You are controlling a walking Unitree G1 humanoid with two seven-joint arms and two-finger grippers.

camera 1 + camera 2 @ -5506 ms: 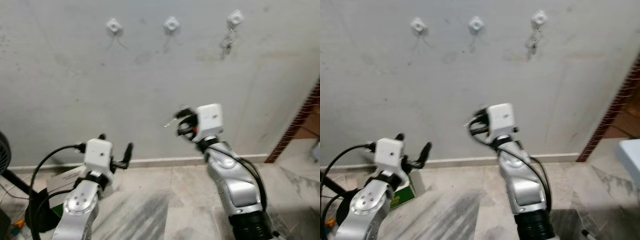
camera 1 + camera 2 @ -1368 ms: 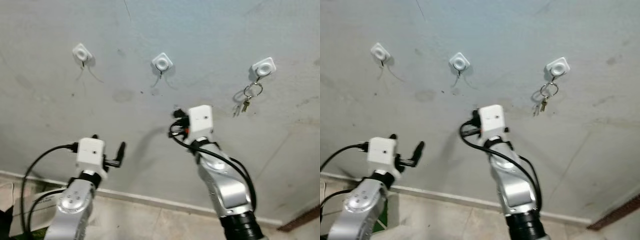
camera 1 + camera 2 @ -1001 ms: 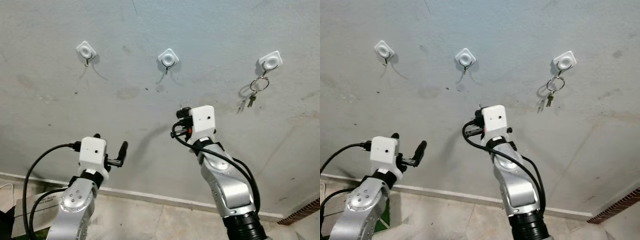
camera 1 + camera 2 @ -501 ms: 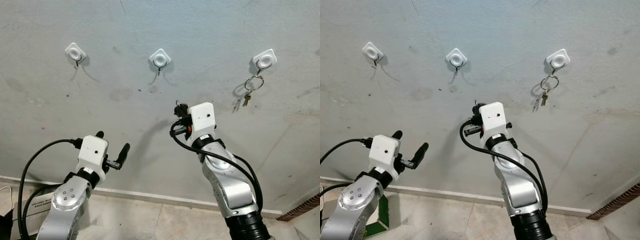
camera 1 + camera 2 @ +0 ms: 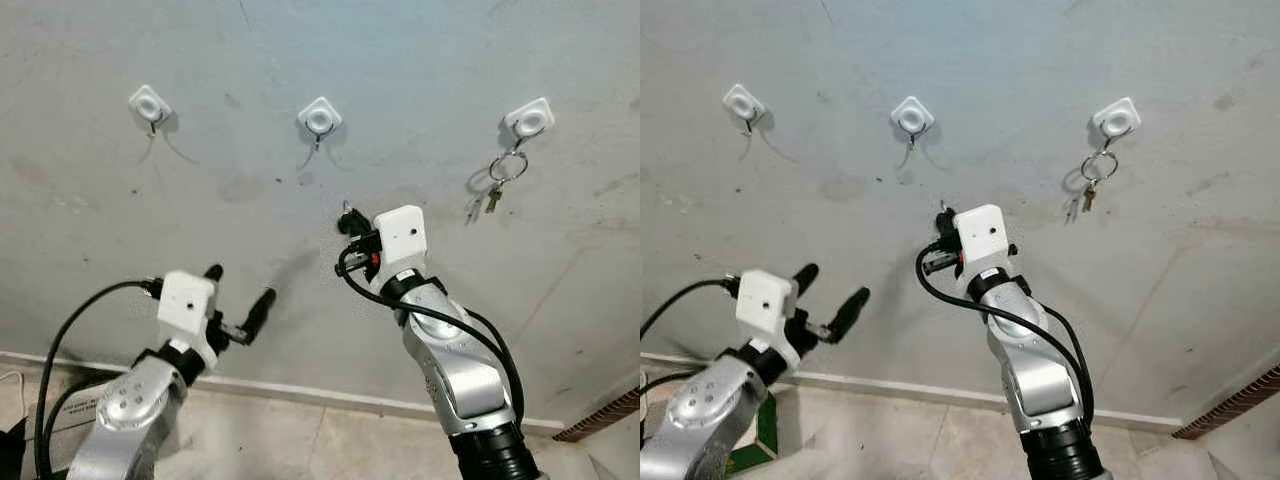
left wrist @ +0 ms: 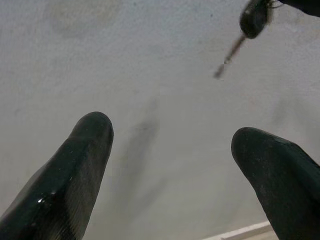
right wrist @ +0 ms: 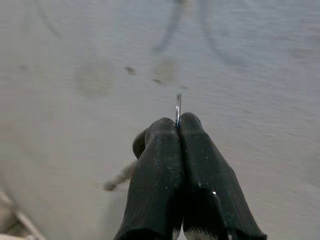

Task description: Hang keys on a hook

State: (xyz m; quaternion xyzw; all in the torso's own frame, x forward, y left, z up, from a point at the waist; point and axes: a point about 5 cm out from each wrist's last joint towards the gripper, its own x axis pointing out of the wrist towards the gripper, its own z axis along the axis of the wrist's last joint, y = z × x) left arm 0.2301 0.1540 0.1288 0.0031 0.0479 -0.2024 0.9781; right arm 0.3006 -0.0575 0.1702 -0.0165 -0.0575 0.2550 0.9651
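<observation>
- The right gripper [image 7: 178, 125] is raised toward the grey plaster wall [image 5: 420, 80]; its two black, finely ribbed rubber fingers [image 7: 155, 175] are pressed flat together, pinching a thin silver key ring [image 7: 178, 107] whose edge pokes out just past the fingertips.
- A dark, rounded key head and a pale shank hang beside and below those pinched fingers in the right wrist view; the left wrist view shows the same keys [image 6: 248, 25] dangling as a blurred black knob with a slim stem.
- Above and slightly beyond the right fingertips sits the middle hook [image 5: 319, 120]: a white, square, rounded-corner pad with a small wire hook under it. It is apart from the ring.
- The left hook [image 5: 150, 104] is the same shape, well to the side of the fingers.
- The right hook [image 5: 528, 118] carries a second key set [image 5: 497, 185]: a round metal ring with small keys hanging.
- The left gripper [image 5: 240, 302] is held lower, its smooth, glossy black fingers [image 6: 75, 165] spread wide, gripping nothing, pointing at the rough, stained wall.
</observation>
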